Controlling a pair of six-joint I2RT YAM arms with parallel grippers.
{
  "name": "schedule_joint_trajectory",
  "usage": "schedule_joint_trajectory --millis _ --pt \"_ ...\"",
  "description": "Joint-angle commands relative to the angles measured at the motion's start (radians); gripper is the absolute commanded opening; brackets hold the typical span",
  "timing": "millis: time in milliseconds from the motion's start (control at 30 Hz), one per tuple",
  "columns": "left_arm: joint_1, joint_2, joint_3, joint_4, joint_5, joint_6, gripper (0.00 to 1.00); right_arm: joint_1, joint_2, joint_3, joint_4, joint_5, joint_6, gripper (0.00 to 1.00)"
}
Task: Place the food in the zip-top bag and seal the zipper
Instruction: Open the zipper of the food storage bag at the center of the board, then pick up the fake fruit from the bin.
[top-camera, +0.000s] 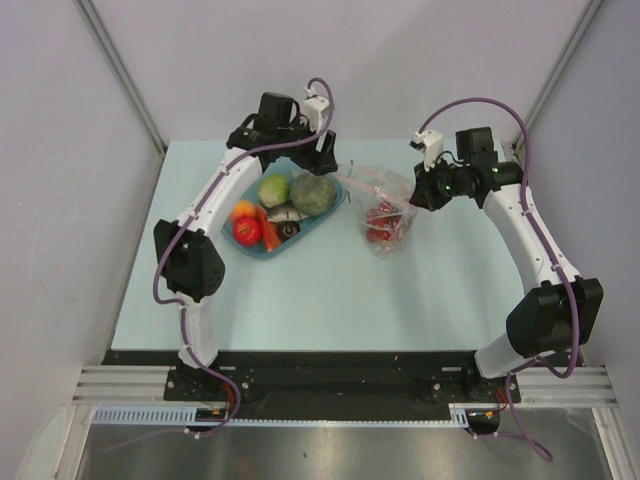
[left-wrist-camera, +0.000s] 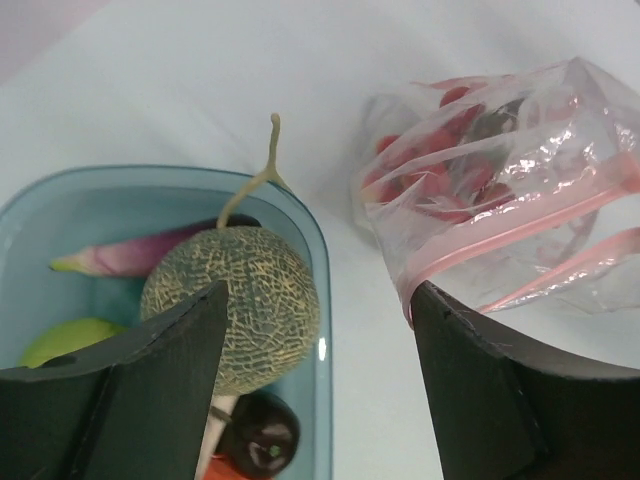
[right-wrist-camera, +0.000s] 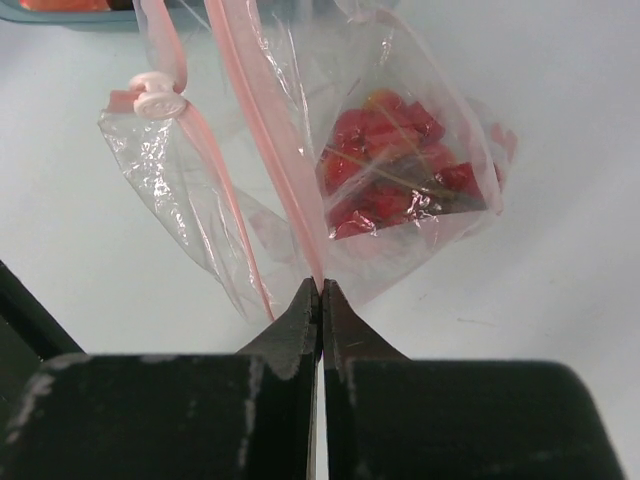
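overhead view only: both arms are seen bent over a pale blue table (top-camera: 300, 300). a blue tray (top-camera: 262, 253) is set left of centre, and the zip-top bag (top-camera: 392, 190) lies just beside it on the right. a tomato (top-camera: 246, 231), an orange (top-camera: 243, 209), a light green cabbage (top-camera: 273, 189) and a grey fish (top-camera: 285, 213) are shown in the tray.

left wrist view only: the netted skin and pale curved stem of the dark green squash (left-wrist-camera: 235, 300) are shown up close, against the tray's rim. a purple eggplant (left-wrist-camera: 140, 252) is laid behind it.

right wrist view only: a pink zipper (right-wrist-camera: 270, 150) is seen running up the crumpled bag, with a round pink and white slider (right-wrist-camera: 160, 100) on a second strip to the left. small red pieces (right-wrist-camera: 395, 170) are heaped inside the bag.

bag and left gripper (left-wrist-camera: 320, 300): the bag's mouth is seen next to the right-hand finger, and the squash lies below the gap.

bag and right gripper (right-wrist-camera: 320, 290): the bag is held by its zipper strip between the fingertips.

left gripper state: spread wide, nothing held. whether the bag is touched cannot be told.

right gripper state: pressed together, with the zipper strip pinched between the tips.
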Motion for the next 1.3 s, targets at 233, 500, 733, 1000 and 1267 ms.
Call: schedule_joint_trajectory --millis 233,500,733,1000,1267 --pt "0.028 -0.02 0.006 0.221 0.354 0.154 0.89 -0.022 0.001 0.031 0.006 0.047 0.053 0.0" --pt "0.093 -0.243 -0.382 0.99 0.639 -0.449 0.89 -0.028 0.006 0.031 0.018 0.052 0.082 0.0" --pt "0.096 -0.139 -0.274 0.694 0.273 -0.12 0.8 -0.028 0.015 0.037 0.022 0.044 0.09 0.0" --pt "0.032 0.297 0.318 0.269 -0.066 0.116 0.65 -0.031 0.026 0.06 0.006 0.055 0.091 0.0" --pt "-0.034 0.292 0.096 0.377 -0.06 0.227 0.66 -0.031 0.035 0.073 0.003 0.063 0.093 0.0"
